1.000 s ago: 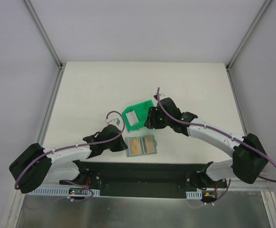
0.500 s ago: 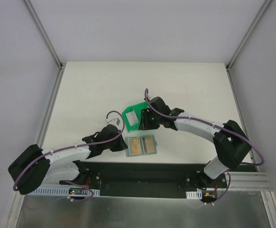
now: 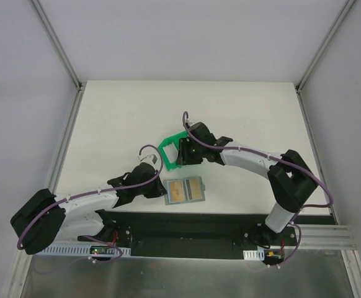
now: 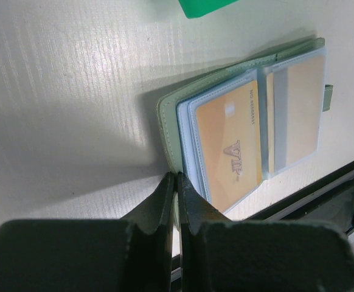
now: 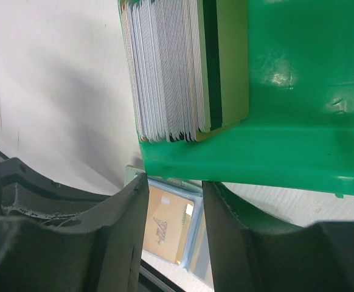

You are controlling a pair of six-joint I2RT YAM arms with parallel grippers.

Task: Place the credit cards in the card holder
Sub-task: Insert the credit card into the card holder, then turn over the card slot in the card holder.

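The card holder (image 3: 185,190) lies open and flat near the table's front edge, with a tan credit card (image 4: 229,152) in its left clear pocket. My left gripper (image 3: 160,189) is shut, and its tips (image 4: 177,175) touch the holder's left edge. A stack of credit cards (image 5: 171,67) stands on edge in the green bin (image 3: 167,149). My right gripper (image 3: 182,154) hangs open over the bin's near wall (image 5: 298,91) with nothing between its fingers. Between its fingertips (image 5: 176,182), the tan card shows below.
The black base rail (image 3: 187,226) runs just in front of the card holder. A corner of the green bin (image 4: 204,6) sits close behind the holder. Aluminium frame posts (image 3: 66,155) border the white table on both sides.
My right arm has swung left, bringing its gripper from the bin's right side to over the bin. The left arm and the card holder have not moved.
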